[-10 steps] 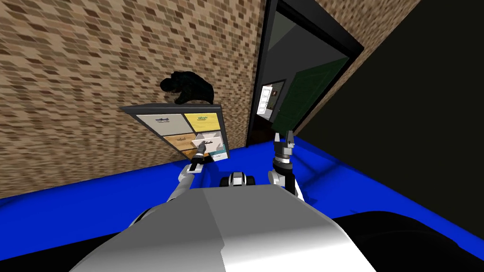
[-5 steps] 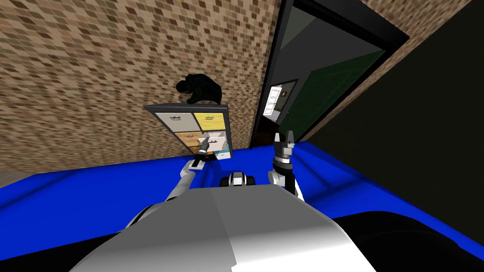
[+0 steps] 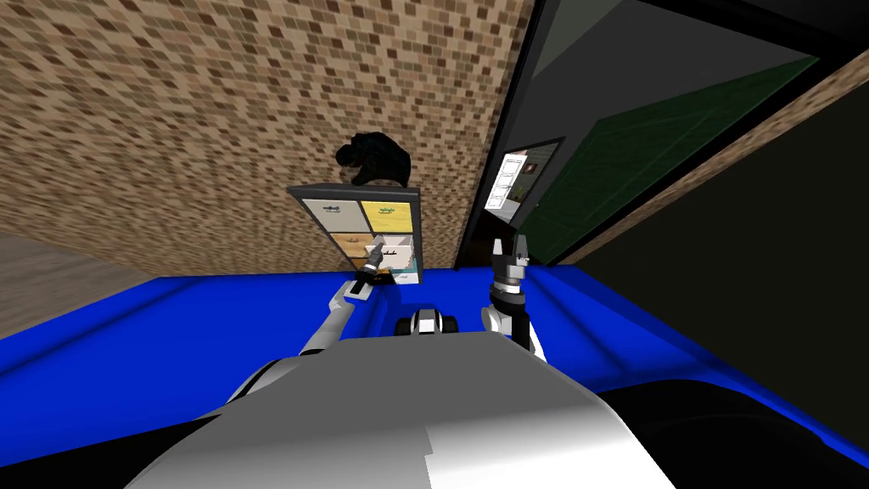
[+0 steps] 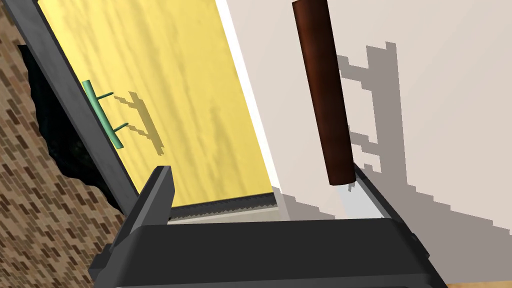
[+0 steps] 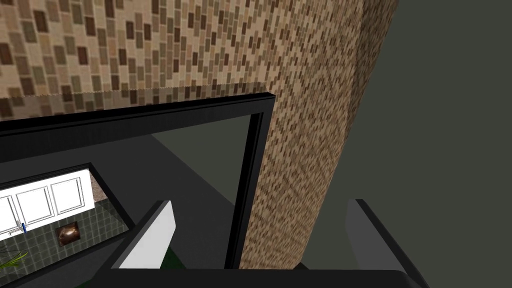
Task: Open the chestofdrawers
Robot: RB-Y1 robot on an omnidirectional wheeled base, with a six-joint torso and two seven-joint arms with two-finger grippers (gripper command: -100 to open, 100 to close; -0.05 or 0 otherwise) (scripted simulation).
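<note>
The chest of drawers (image 3: pixel 354 192) stands against the patterned brick wall, with cream, yellow and wood-coloured drawer fronts. Its white middle-right drawer (image 3: pixel 399 251) stands pulled out. My left arm reaches to it, and the left gripper (image 3: pixel 374 253) is at that drawer's front. In the left wrist view the left gripper (image 4: pixel 260 172) is open. The drawer's dark brown bar handle (image 4: pixel 322 95) ends right at one finger (image 4: pixel 361 187), in front of the white drawer front (image 4: pixel 425 125). The yellow drawer (image 4: pixel 175 100) with a green handle (image 4: pixel 102 115) lies beside it. My right gripper (image 3: pixel 510 246) is raised and open.
A black lumpy object (image 3: pixel 373 159) sits on top of the chest. A dark-framed open doorway (image 3: pixel 543 170) is just right of the chest. The floor underfoot is bright blue (image 3: pixel 170 340). A black area (image 3: pixel 764 255) lies to the right.
My view has swung and drawn back: the chest looks smaller and sits further right in the picture. The left arm is stretched out longer, still at the pulled-out white drawer. The right arm is unmoved.
</note>
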